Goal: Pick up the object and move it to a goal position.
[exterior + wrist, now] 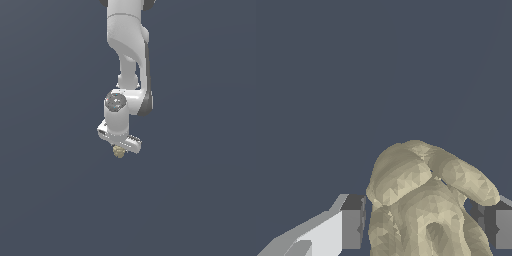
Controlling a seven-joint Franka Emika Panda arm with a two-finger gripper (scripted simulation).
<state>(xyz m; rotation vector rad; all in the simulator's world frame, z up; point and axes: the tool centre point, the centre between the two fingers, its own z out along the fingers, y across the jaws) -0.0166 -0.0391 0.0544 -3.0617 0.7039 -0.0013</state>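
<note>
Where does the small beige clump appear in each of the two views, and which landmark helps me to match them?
Exterior view: the clump is a tiny beige spot just under the white tool, near the picture's middle.
Wrist view: the clump looks large and fills the space between the two grey fingers.
Shared landmark: the tool itself, which sits around the clump in both views.
</note>
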